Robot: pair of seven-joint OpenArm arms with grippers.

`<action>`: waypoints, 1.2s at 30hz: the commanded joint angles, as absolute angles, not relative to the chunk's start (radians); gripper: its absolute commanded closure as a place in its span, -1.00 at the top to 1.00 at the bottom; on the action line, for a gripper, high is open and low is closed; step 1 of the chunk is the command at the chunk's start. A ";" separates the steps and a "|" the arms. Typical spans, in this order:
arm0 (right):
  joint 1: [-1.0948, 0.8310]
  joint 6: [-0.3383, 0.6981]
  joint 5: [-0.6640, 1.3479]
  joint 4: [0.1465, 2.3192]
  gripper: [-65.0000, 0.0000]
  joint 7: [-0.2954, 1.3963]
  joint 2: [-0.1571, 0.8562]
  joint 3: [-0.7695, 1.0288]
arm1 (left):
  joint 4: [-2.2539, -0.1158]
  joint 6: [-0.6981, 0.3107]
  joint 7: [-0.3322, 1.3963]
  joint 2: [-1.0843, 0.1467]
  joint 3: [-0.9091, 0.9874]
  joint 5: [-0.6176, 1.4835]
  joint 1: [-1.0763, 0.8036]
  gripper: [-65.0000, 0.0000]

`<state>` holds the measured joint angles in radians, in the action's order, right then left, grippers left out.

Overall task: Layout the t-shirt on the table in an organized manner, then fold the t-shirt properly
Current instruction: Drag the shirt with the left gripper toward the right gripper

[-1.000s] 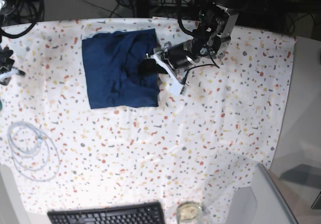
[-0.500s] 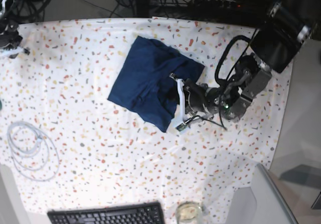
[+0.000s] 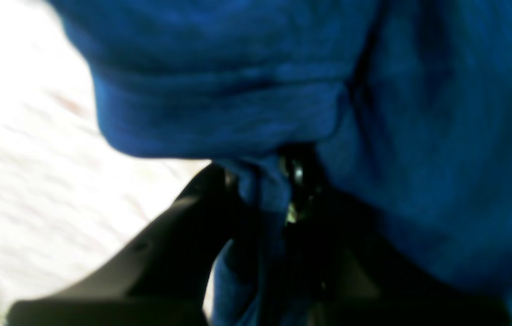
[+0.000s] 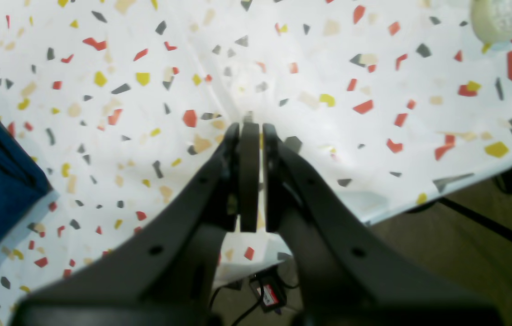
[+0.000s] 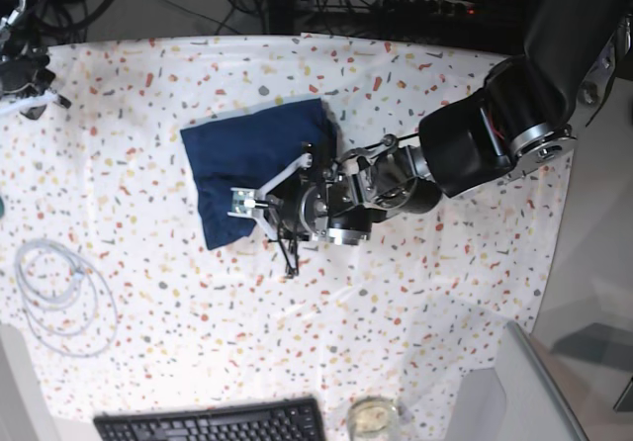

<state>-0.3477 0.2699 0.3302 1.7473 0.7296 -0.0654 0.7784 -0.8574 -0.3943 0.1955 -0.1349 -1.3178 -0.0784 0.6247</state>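
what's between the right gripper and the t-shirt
Only the speckled white table shows between the right gripper and the t-shirt, nothing else standing there, as the right wrist view shows.

1. Readable text, labels, brands, numbers and signs: none could be made out in any view.
2. Keyboard (image 5: 213, 426), base view, lower edge: key legends too small to read.
3. Small red-and-white label (image 4: 270, 294), right wrist view, below the table (image 4: 351, 136), on a dark object: marks too small to read.
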 commanded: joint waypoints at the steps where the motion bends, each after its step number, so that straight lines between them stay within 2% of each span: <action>1: -0.355 0.269 0.337 1.761 -0.96 0.714 -0.058 0.762 | -0.826 -0.432 0.197 -0.122 -1.326 -0.102 0.615 -1.00; 6: -0.369 0.265 0.337 1.761 -0.96 0.714 -0.062 0.694 | -0.779 -0.433 0.151 -0.054 -1.328 -0.122 0.616 -1.00; 13: -0.369 0.263 0.337 1.761 -0.96 0.713 -0.062 0.634 | -0.852 -0.433 0.082 -0.047 -1.340 -0.134 0.619 -1.00; 21: -0.367 0.260 0.335 1.758 -0.96 0.713 -0.061 0.634 | -0.852 -0.433 0.007 -0.045 -1.328 -0.315 0.590 -1.00; 24: -0.367 0.213 0.335 1.724 -0.96 0.714 -0.054 0.618 | -0.852 -0.433 0.007 -0.039 -1.328 -0.314 0.588 -1.00; 32: -0.361 0.189 0.335 1.638 -0.96 0.707 -0.025 0.410 | -0.851 -0.433 0.015 -0.030 -1.328 -0.314 0.584 -1.00; 36: -0.351 0.113 0.335 1.633 -0.96 0.707 -0.024 0.352 | -0.851 -0.433 0.016 -0.028 -1.328 -0.312 0.585 -1.00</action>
<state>-0.3573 0.1112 0.3290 1.6192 0.7238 -0.0303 0.3519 -0.8474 -0.4149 0.0032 -0.0334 -1.3254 -0.3073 0.5762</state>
